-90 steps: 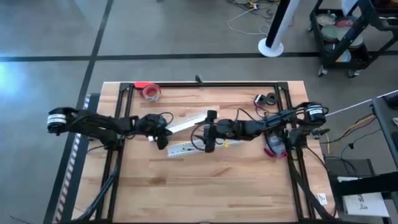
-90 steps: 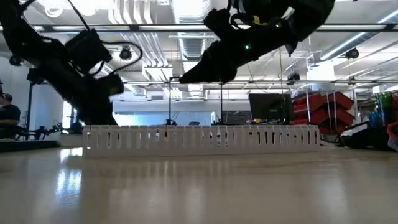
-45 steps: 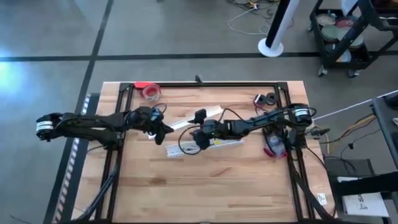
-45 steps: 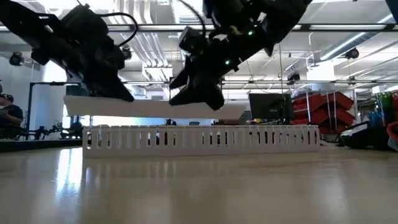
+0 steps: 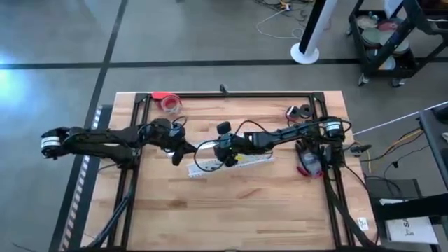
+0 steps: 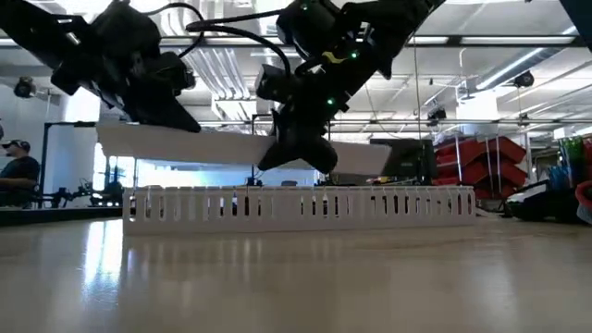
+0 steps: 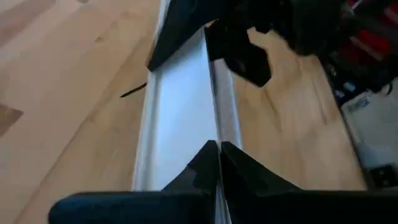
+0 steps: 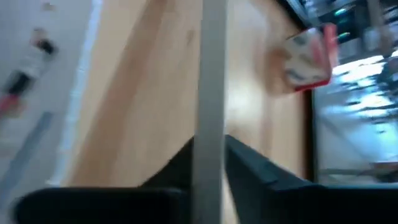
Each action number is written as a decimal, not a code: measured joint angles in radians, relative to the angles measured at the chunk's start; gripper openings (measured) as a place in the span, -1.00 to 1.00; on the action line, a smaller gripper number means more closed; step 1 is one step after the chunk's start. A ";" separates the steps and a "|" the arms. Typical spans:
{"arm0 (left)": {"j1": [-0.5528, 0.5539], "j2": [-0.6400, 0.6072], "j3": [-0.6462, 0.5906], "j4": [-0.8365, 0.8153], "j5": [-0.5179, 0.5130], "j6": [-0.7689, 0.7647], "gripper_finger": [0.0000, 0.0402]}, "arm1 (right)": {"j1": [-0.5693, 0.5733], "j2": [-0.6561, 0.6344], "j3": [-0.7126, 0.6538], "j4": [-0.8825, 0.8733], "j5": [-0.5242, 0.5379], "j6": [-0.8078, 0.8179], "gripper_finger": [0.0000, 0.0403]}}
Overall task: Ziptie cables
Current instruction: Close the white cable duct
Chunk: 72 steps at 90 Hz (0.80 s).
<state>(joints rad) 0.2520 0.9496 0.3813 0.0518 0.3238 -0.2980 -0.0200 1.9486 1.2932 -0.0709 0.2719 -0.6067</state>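
Observation:
A long white flat strip point(image 6: 231, 148) hangs in the air above a white slotted duct point(image 6: 296, 208) that lies on the wooden table point(image 5: 231, 210). My left gripper point(image 5: 183, 150) is shut on the strip's left end. My right gripper point(image 5: 225, 155) is shut on the strip farther along, near its middle. In the low view the strip slopes slightly down toward its free end point(image 6: 379, 162). I cannot make out the cables in any view. My left gripper pinches a raised long edge of the strip point(image 7: 216, 146) between its two fingers, at the strip's left end. The fingers lie along the strip, which runs away from them, clear of the duct. My right gripper has the strip point(image 8: 208, 124) between its two fingers, pinched near its middle. It comes slanting down from the table's right side. The strip is lifted clear of the duct below.
A red tape roll point(image 5: 170, 103) lies at the far left, small black parts point(image 5: 301, 112) at the far right, and a red-pink object point(image 5: 308, 162) by the right arm's base. A black rail point(image 5: 231, 94) frames the table. A person point(image 6: 14, 171) sits beyond the left edge.
My left gripper has lifted the strip off the table to above the duct. My right gripper has moved toward the table's left, come down to the strip and shut on it. The strip, level half a second ago, now slopes slightly down toward its free end.

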 joint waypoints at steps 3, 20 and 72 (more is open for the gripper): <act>0.000 0.002 0.000 0.000 -0.005 0.030 -1.00 | 0.000 -0.005 0.004 -0.020 -0.030 0.028 -0.95; 0.002 0.001 0.012 0.030 -0.111 0.234 -0.74 | -0.016 -0.025 0.056 -0.205 -0.097 0.180 -0.99; -0.200 -0.036 0.100 -0.017 -0.311 0.595 0.11 | -0.099 -0.179 0.067 -0.512 -0.368 0.558 -1.00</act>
<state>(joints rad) 0.0523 0.9139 0.4812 0.0347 0.0127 0.2971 -0.1188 1.7700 1.3601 -0.5826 -0.0963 -0.0484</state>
